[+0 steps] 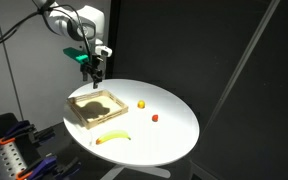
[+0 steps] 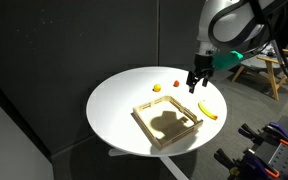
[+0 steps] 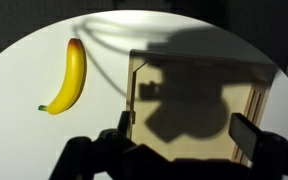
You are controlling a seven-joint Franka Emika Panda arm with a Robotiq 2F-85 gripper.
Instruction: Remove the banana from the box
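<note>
The banana lies on the white round table, outside the box and just beside its near rim. It shows in both exterior views and in the wrist view, apart from the box. The box is a shallow wooden tray with nothing in it but the arm's shadow. My gripper hangs open and empty above the box; in the wrist view its two fingers stand wide apart over the tray floor. It also shows in an exterior view.
A small yellow-orange ball and a tiny red object lie on the white table beyond the box; both show too in an exterior view, the ball and the red object. Dark panels stand on some sides of the table.
</note>
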